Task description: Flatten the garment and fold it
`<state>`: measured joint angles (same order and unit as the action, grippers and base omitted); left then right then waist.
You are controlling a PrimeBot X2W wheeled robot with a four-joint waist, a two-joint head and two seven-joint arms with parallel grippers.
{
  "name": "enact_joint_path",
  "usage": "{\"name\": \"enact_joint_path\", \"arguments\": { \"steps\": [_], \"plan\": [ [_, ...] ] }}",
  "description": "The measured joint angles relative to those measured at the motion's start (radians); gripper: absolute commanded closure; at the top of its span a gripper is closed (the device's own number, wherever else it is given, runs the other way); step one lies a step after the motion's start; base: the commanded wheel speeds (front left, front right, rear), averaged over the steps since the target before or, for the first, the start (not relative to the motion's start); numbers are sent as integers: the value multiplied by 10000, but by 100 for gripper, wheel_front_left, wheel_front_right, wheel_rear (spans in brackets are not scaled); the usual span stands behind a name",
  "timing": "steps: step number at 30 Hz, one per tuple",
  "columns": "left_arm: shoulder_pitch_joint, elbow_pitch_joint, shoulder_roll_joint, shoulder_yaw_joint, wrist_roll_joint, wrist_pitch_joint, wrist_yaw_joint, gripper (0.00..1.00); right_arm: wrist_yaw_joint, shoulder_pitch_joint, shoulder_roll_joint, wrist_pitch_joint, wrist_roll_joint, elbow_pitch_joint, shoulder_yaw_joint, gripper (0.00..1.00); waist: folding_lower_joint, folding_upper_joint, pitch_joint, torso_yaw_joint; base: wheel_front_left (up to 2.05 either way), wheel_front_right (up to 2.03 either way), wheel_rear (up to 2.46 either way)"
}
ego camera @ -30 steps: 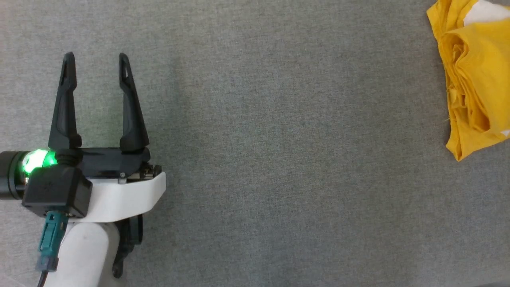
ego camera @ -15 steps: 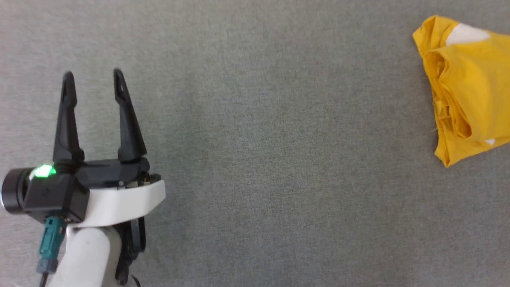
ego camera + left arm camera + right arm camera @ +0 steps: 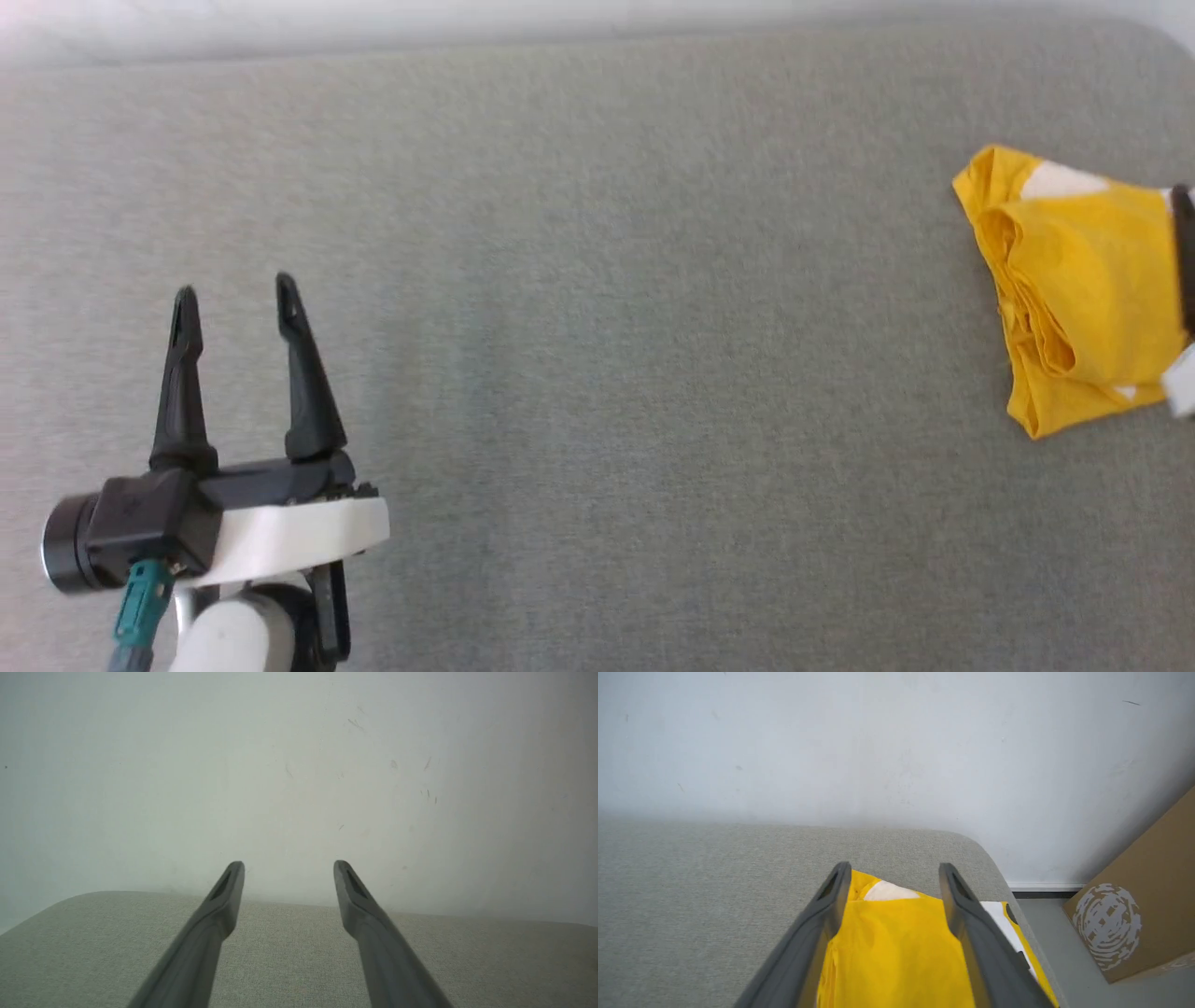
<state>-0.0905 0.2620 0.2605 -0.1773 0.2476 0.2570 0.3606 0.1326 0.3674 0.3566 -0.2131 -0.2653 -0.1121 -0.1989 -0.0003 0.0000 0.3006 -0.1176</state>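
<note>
- Right now, my left gripper (image 3: 235,287) has its two dark fingers spread wide apart with nothing between them, tips pointing away from me.
- Beneath and ahead of those fingers is the grey fabric surface (image 3: 607,373). Past its far edge a pale wall (image 3: 280,765) rises straight in front of the tips.
- My right gripper (image 3: 894,866) is spread too, with its fingers holding nothing.
- From its wrist camera, the garment (image 3: 896,952) lies under and between the two fingers and reaches just past their tips.
- I cannot tell whether those fingers touch the cloth.
- The garment is a loosely folded yellow bundle. One white patch shows near the fingertips and another off the right finger's outer side.
- It sits well off to the right of the left gripper, with bare grey fabric between them.
- Beyond the right gripper's tips the surface ends in a rounded corner.
- Further right and lower, a cardboard box (image 3: 1153,891) with a pale round print stands on the floor (image 3: 1069,961) against the wall.
</note>
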Motion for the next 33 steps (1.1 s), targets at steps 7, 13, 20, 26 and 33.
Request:
{"name": "enact_joint_path", "arguments": {
  "steps": [7,13,20,26,33],
  "plan": [
    [467,-33,-159,186,61,0,-562,0,0,-1546,-1427,953,-90,1689,-192,0,0,0,-801,451,0,0,0],
    [900,-40,-407,543,-44,0,-771,0,0,-2668,-2366,1827,109,2406,-52,0,1,0,-1370,756,0,0,0],
    [1522,-476,-704,725,-142,0,-982,0,0,-3532,-2899,3081,541,2485,50,0,1,0,-1886,988,0,0,0],
    [1939,-853,-961,709,-209,0,-1310,0,0,-4164,-3005,4023,1246,1894,196,0,2,0,-2167,1162,0,0,0],
    [2320,-1492,-1043,516,-366,0,-1657,0,0,-4489,-3024,4353,1446,1133,240,0,2,0,-2346,1249,0,0,0]
  ]
}}
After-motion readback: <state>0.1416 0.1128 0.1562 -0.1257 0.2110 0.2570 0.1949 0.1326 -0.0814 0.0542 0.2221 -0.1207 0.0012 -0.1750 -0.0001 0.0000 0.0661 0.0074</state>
